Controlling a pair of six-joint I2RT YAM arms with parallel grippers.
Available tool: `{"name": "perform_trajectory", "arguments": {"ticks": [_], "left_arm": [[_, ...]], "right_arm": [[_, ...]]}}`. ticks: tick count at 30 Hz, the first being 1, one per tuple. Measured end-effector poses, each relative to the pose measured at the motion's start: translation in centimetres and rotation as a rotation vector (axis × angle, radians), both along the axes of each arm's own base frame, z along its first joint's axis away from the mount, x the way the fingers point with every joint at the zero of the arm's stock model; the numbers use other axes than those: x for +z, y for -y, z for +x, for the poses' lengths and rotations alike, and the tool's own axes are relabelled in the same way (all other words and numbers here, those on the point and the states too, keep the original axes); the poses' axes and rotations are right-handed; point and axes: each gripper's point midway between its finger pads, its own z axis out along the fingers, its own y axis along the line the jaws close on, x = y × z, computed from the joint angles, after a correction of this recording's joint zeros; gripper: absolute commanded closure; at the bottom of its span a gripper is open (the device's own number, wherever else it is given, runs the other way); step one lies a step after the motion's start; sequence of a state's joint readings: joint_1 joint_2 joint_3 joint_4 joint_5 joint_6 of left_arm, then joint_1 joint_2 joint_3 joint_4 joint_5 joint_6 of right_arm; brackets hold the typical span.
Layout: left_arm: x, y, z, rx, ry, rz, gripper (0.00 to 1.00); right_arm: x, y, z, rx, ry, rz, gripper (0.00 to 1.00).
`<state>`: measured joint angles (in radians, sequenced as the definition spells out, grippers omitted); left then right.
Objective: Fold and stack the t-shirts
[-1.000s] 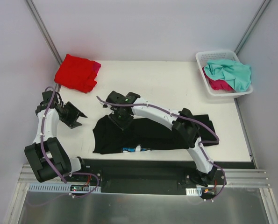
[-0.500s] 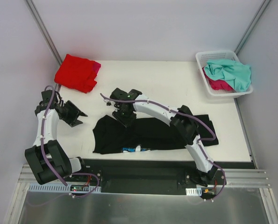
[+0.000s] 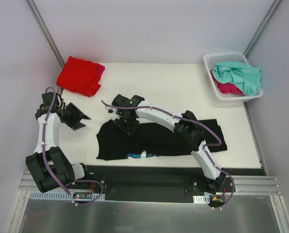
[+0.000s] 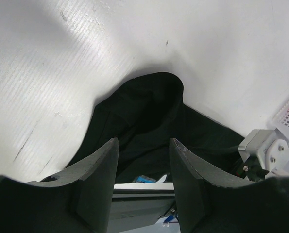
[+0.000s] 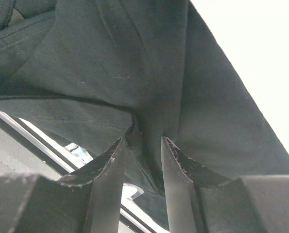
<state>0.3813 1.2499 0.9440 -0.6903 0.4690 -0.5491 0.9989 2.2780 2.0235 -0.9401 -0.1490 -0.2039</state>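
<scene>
Lying along near edge of worktop point(image 3: 173, 87): black t-shirt point(image 3: 159, 141), spread as wide band, seemingly mid-fold, not yet stacked. Right pincer point(image 3: 126, 123) is part open just over ridge of cloth at shirt's far-left part. Over last second it is shifting slightly right, then returning, not yet gripping, so fold is barely advancing. Left pincer point(image 3: 75, 117) is hovering open beside shirt, holding nothing, drifting slightly far-left, jaws narrowing a touch. Farther back: red t-shirt point(image 3: 80, 75) is sitting folded at far-left corner. Teal t-shirt point(image 3: 239, 73) is waiting in basket point(image 3: 222, 57), far right.

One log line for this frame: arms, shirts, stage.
stage: folding black t-shirt | right gripper: part open over its far-left side | left gripper: open, empty, over table | red t-shirt: folded, far-left | basket: teal t-shirt on top
</scene>
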Motion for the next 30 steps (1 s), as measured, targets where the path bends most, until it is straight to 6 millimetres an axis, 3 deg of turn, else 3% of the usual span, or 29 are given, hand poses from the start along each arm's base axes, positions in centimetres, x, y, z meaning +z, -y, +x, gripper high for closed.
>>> {"name": "perform_trajectory", "arguments": {"ticks": [7,15,24,30], "left_arm": [[0.0,0.1,-0.1,-0.003,-0.001,-0.002,0.55],[0.2,0.3,0.0,-0.017,0.008,-0.016,0.55],[0.3,0.6,0.0,-0.024,0.014,-0.029,0.54],[0.5,0.7,0.0,-0.028,0.021,-0.037,0.55]], "right_arm": [[0.0,-0.3,-0.6,0.013,-0.001,0.001,0.69],[-0.1,-0.2,-0.6,0.012,-0.002,-0.003,0.93],[-1.4,1.8,-1.8,0.009,-0.028,-0.065,0.94],[1.3,2.8,-3.8,0.025,0.001,-0.055,0.94]]}}
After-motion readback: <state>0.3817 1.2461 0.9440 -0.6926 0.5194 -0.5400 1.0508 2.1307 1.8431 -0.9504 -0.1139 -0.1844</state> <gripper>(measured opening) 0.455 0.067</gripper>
